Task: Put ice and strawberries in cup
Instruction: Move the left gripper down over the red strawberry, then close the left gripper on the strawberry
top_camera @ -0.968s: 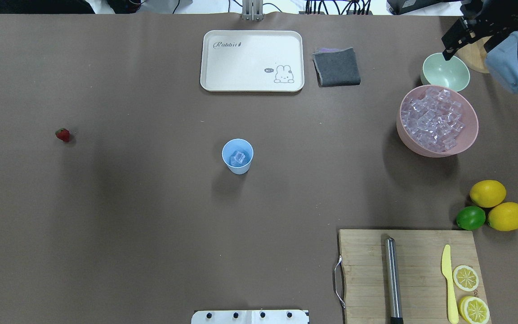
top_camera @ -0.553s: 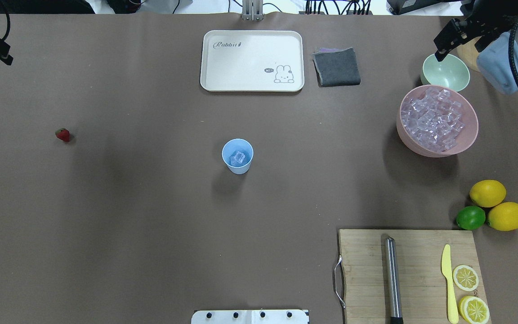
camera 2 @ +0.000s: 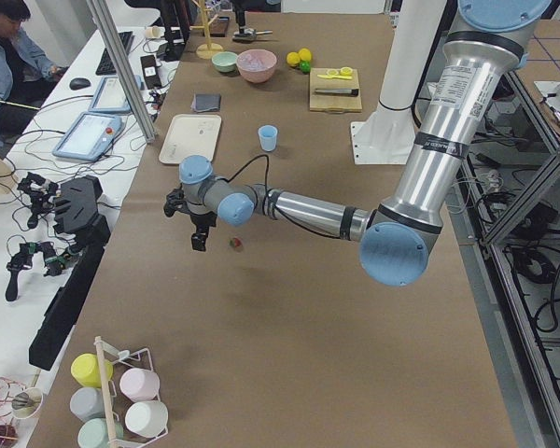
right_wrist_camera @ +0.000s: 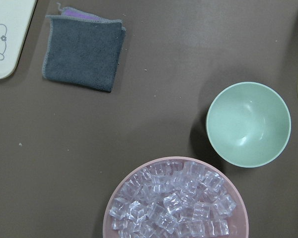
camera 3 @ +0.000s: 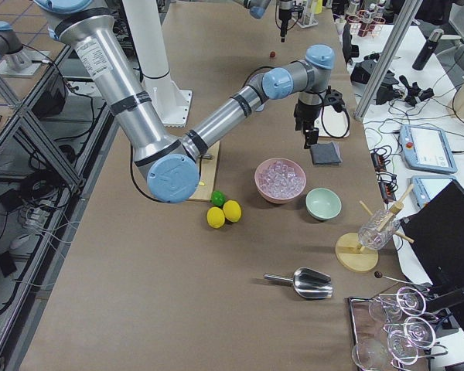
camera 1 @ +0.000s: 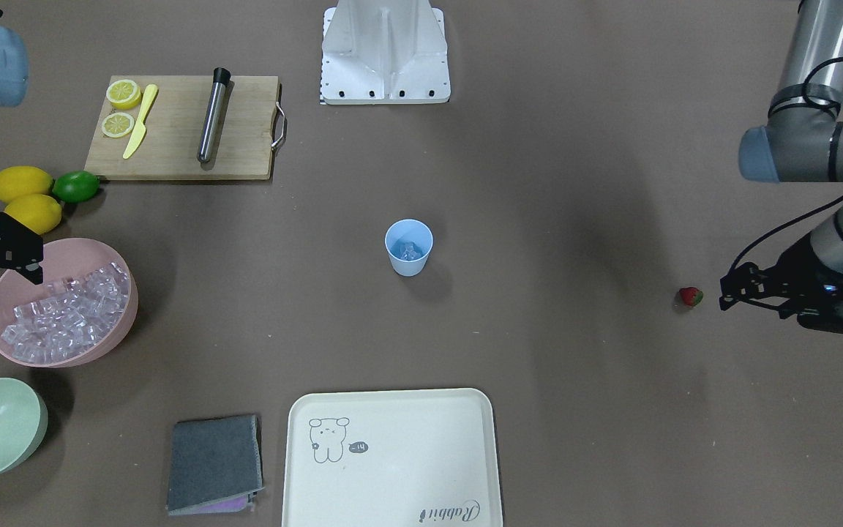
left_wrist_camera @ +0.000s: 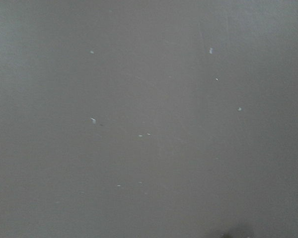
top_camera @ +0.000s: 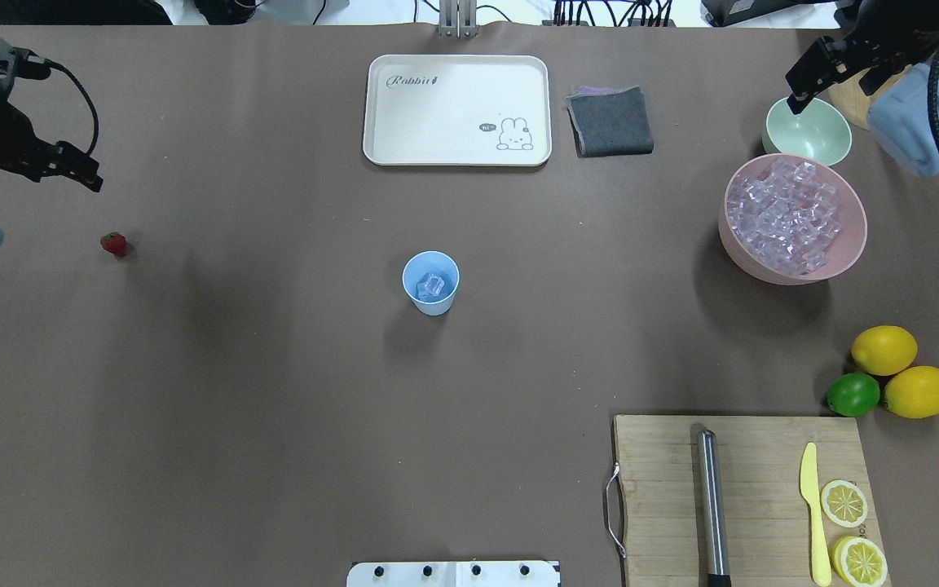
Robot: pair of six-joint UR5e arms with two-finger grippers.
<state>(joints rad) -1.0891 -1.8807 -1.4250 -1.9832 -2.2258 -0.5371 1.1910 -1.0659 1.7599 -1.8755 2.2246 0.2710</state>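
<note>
The light-blue cup (top_camera: 438, 305) stands at the table's centre with an ice cube (top_camera: 433, 285) inside; it also shows in the front view (camera 1: 408, 268). Many more ice cubes (top_camera: 783, 216) fill the pink bowl (top_camera: 763, 267). The strawberry (top_camera: 113, 244) lies on the table far left. My left gripper (top_camera: 78, 167) looks open and empty, hovering just beyond the strawberry (camera 1: 690, 296). My right gripper (top_camera: 832, 86) looks open and empty, above the far rim of the pink bowl. The right wrist view looks down on the ice (right_wrist_camera: 174, 206).
A pale green bowl (top_camera: 808, 130) sits behind the pink bowl. A white tray (top_camera: 457, 110) and grey cloth (top_camera: 610, 121) lie at the far side. Two lemons (top_camera: 883, 350) and a lime (top_camera: 853, 395) sit right. A cutting board (top_camera: 665, 489) holds a muddler, knife and lemon slices.
My left arm has swung in from the far left edge toward the strawberry. My right gripper has shifted only slightly near the bowls. The cup and strawberry have not moved.
</note>
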